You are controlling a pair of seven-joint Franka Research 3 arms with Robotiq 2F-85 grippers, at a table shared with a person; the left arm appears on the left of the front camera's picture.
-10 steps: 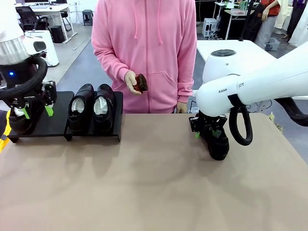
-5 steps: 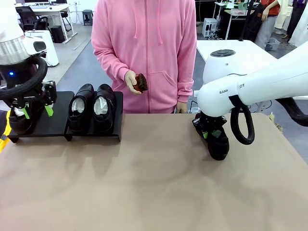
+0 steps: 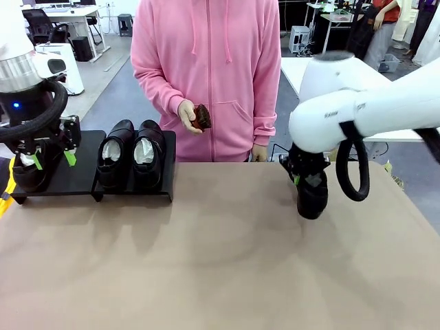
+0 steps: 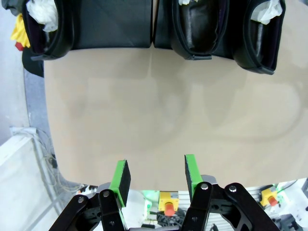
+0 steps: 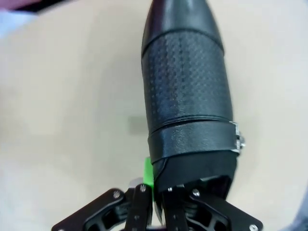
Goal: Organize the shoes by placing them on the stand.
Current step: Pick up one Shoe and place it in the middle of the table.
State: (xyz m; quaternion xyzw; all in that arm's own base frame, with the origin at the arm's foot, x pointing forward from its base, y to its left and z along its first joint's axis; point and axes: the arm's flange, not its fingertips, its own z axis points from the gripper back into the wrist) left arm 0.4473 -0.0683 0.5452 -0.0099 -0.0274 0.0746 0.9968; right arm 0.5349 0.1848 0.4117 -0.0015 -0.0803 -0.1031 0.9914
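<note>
Shoe [image 3: 313, 199] gripped by right claw [image 3: 307, 180]; person's brush [image 3: 201, 117] beyond.

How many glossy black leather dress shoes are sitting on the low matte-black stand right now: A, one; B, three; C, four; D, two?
B: one glossy black leather dress shoe sits on the left panel of the low matte-black stand, a pair sits on the right panel, and the fourth shoe is off at the right of the table in the right gripper.
</note>
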